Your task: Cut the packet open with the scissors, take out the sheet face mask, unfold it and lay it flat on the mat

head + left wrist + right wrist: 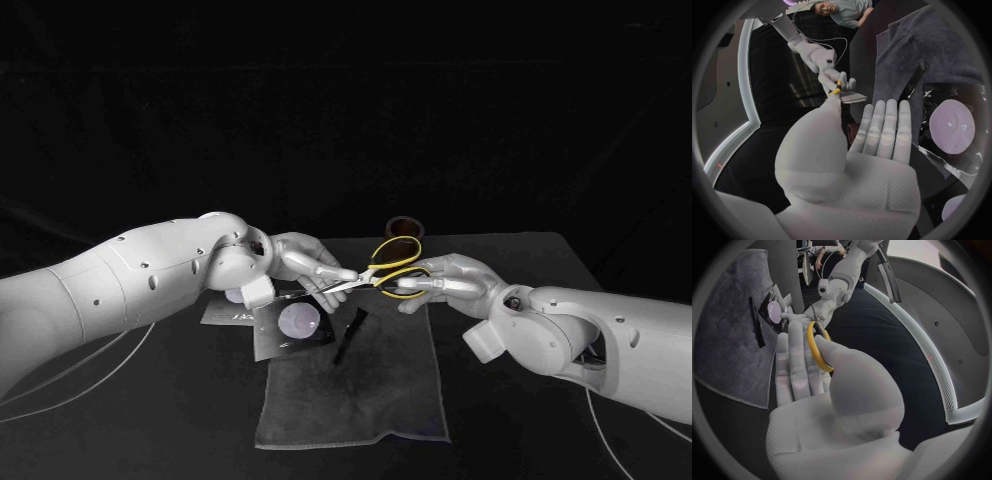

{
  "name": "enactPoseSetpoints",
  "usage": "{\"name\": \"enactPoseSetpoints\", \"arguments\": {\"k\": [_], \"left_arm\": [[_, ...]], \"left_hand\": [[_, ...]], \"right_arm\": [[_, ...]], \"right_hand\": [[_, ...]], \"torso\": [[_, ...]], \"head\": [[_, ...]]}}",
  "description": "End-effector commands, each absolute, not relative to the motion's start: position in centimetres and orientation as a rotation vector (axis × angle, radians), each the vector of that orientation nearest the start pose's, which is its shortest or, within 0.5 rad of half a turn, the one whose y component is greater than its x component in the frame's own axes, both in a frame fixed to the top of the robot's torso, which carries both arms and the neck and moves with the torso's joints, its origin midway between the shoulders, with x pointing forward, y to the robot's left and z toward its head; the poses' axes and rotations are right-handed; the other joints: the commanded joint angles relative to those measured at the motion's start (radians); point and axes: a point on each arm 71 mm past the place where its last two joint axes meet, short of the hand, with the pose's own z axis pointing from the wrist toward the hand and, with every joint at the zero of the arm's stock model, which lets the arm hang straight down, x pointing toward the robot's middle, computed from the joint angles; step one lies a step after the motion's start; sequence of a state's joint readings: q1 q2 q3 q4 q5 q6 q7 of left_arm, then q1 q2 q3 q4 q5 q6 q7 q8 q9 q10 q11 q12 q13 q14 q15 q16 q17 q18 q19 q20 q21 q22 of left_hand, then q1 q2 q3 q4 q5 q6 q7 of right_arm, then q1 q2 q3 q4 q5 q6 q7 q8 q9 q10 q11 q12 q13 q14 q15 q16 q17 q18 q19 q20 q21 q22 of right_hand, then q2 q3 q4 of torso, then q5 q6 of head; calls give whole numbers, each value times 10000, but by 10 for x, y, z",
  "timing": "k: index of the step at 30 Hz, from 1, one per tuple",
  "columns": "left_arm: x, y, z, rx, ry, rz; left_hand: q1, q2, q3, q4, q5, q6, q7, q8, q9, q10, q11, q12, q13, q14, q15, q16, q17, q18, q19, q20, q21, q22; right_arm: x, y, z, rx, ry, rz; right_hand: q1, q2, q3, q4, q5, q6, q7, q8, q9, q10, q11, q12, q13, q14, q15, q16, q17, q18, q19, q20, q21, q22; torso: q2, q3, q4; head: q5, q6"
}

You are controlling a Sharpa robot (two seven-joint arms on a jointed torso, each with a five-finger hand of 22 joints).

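The yellow-handled scissors [387, 264] hang above the table between both hands. My right hand [450, 281] holds them by a handle ring [817, 347], which sits between thumb and fingers. My left hand [312, 262] meets the blades [852, 97], which lie between its thumb tip and its straight fingers [882, 131]. The black packet [287, 322] with a pale round mark [952, 125] lies below the left hand at the left edge of the grey mat [355, 392]. A narrow black strip [349, 335] lies on the mat beside the packet.
A dark round object [404, 225] stands at the far edge of the table behind the scissors. A second pale round mark [238, 297] shows under my left wrist. The mat's near half is bare.
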State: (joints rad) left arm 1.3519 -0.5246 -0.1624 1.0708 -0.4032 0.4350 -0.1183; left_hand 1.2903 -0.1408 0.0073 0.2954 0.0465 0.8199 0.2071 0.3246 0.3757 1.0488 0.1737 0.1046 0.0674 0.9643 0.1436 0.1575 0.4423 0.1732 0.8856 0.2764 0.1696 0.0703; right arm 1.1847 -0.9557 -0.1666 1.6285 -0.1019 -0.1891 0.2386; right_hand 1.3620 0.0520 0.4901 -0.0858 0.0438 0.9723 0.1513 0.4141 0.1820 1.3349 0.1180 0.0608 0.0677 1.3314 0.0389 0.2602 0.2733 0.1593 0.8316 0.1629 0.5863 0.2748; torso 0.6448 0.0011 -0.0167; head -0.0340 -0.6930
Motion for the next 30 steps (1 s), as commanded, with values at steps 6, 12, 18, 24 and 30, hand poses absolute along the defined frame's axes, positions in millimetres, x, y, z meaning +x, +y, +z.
{"name": "enactPoseSetpoints", "arguments": {"k": [6, 12, 18, 24, 30], "left_arm": [[559, 176, -190, -7358, 22309, -13612], [566, 203, -187, -8514, 21132, -13547], [569, 228, -184, -9292, 20027, -13394], [568, 241, -183, -9633, 19408, -13280], [565, 248, -182, -9778, 19145, -13219]], "left_hand": [[-195, -178, -1038, 45, 35, -4, 180, -51, -24, -125, 39, 76, -1, -201, 32, -157, -159, 72, -254, 62, -196, -34], [-278, -120, -1045, 45, 36, 15, 196, -42, -22, -131, 46, 93, 2, -206, 38, -167, -183, 75, -287, 68, -221, -31], [-311, 122, -921, 32, 30, 98, 208, 1, -14, -80, 43, 172, 14, -135, 26, -137, -221, 94, -251, 62, -213, -4], [-291, 276, -844, 26, 26, 145, 200, 25, -12, -45, 29, 227, 17, -60, 6, -93, -239, 105, -167, 44, -170, 19], [-300, 337, -822, 24, 25, 164, 201, 34, -11, -35, 26, 246, 17, -42, 1, -81, -247, 106, -138, 37, -154, 26]], "right_arm": [[449, -236, -229, 11547, 17832, 14476], [462, -250, -225, 11953, 17331, 14201], [476, -266, -219, 12270, 16736, 13899], [490, -281, -215, 12454, 16170, 13510], [507, -299, -209, 12576, 15577, 12795]], "right_hand": [[-73, 49, 94, 8, 47, -70, 5, -78, -44, 450, -397, 29, -25, 115, -74, -46, 26, 206, -61, -15, 53, 25], [-122, 38, 160, -57, 47, -65, 1, -66, -33, 465, -402, 28, -25, 123, -80, -54, 53, 205, -78, -24, 108, 63], [-153, 40, 196, -85, 47, -64, 0, -61, -28, 473, -403, 27, -25, 129, -82, -59, 66, 203, -88, -27, 138, 84], [-174, 41, 223, -108, 48, -64, 0, -59, -24, 475, -403, 25, -26, 128, -82, -65, 75, 202, -99, -29, 159, 98], [-258, 36, 310, -189, 47, -63, 1, -49, -12, 482, -404, 23, -28, 134, -85, -85, 109, 200, -116, -40, 259, 166]], "torso": [[2, 3, 8], [5, -8, 11], [0, -14, 28], [2, -18, 18], [0, -11, 16]], "head": [[-128, 70], [-183, 111], [-208, 135], [-231, 171], [-221, 186]]}}
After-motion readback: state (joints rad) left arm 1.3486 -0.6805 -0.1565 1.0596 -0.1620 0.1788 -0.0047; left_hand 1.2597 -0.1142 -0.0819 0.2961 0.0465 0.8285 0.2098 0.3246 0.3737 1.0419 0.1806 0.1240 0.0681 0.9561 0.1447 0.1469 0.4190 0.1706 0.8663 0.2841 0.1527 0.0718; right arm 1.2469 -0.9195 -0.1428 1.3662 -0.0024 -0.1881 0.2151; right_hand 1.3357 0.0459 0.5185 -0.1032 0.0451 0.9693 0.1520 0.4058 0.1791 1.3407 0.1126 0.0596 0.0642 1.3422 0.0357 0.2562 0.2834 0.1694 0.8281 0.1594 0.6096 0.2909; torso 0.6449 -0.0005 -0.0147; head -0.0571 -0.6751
